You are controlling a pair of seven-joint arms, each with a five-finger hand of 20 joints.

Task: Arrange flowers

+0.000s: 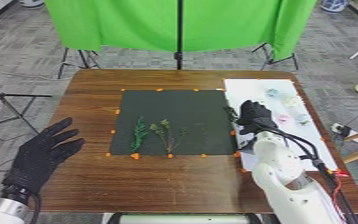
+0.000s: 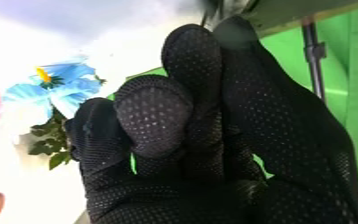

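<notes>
My left hand [image 1: 40, 152], gloved in black mesh fabric, is released, fingers loosely spread. I can't tell whether my right hand [image 1: 257, 114] is clenched or grasping. The dark, wispy sprig [image 1: 231, 114] has its long axis running roughly near to far, just left of that hand, by the smooth dark mat [image 1: 171, 102].

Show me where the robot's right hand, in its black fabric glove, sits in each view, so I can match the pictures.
Head view: right of centre, the right hand is over the white sheet, near the edge beside the dark square mat.
Right wrist view: in the foreground, before the green cloth, with a light blue flower beside it.
Shared landmark: the green cloth.
</notes>
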